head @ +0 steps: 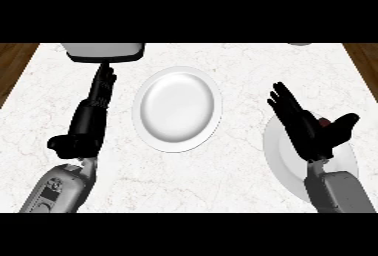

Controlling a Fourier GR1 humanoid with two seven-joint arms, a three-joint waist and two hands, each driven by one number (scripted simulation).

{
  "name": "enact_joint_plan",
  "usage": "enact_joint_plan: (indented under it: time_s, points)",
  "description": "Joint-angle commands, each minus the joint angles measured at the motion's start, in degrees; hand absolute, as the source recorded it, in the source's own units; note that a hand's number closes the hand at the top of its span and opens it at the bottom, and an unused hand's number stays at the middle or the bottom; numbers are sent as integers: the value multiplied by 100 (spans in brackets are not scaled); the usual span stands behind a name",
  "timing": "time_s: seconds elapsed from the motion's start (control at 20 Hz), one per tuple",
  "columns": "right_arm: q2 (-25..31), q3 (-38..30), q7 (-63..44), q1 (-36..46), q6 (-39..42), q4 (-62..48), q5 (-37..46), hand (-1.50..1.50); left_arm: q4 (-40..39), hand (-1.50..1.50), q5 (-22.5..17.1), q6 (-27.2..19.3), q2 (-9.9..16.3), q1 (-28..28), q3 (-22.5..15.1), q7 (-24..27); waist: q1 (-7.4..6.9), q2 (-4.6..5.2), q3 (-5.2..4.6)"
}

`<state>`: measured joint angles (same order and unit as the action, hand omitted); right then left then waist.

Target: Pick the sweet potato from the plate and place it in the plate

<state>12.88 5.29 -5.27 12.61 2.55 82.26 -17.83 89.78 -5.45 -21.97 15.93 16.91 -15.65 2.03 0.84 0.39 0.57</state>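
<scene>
Over the right plate (279, 150), the right robot hand (310, 127) is spread above a barely visible sweet potato (325, 121); left robot hand (92, 117) lies straight-fingered beside the center plate (177, 107).

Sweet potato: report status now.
Right robot hand open over right plate. Sweet potato barely visible beneath. Left robot hand open, idle. Centre plate bare.

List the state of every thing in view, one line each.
Centre plate: empty, flat on the counter.
Right plate: mostly hidden under the right robot hand.
Sweet potato: barely visible between thumb and fingers.
Right robot hand: open, above it.
Left robot hand: open, fingers straight.
</scene>
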Motion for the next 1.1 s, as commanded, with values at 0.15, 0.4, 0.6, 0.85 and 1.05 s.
enact_joint_plan:
  time_s: [0.15,0.4,0.6,0.85,1.05]
  points:
    - [703,-1014,95,130,-30,-59,-200,150,-545,0,-104,-54,80,-779,162,-740,-80,-21,-56]
    - [3053,-611,234,-167,-369,-131,2595,150,-707,0,-229,25,183,-1085,184,-986,25,103,-226]
    - [1561,-1297,1401,-872,-2209,-603,2419,150,-854,0,-377,169,227,-1425,225,-1075,42,-14,-26]
    - [673,-1680,3322,-1147,-946,-977,818,-150,-829,0,-478,276,307,-1104,378,-1393,-35,-21,-31]
    - [1557,-1254,3407,-1017,-530,-1787,1880,-150,-686,0,-367,347,351,-1223,353,-1378,-149,-21,-50]
